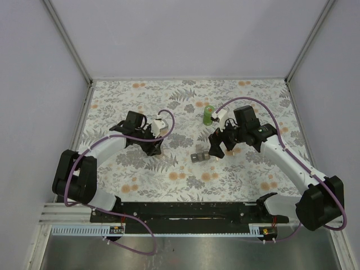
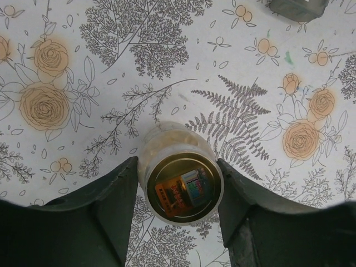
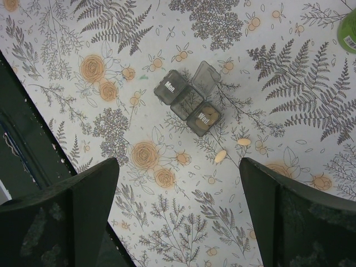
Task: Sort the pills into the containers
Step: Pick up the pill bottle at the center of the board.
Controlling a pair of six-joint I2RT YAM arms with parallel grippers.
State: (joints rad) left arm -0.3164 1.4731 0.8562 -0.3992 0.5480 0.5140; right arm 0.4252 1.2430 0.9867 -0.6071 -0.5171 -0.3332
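Pill bottle [image 2: 181, 178] sits on the floral surface [image 2: 83, 33], gripped on both sides by the left end effector [image 2: 177, 162]. Right end effector [image 3: 178, 161] hangs wide open above the pill organizer [image 3: 189, 97] and two loose pills [image 3: 221, 156].

The table [image 3: 178, 222] is white with grey ferns and orange roses; the pill organiser [image 3: 188, 100] — smoky grey, white lettering — has two tan pills [image 3: 221, 156] beside it.
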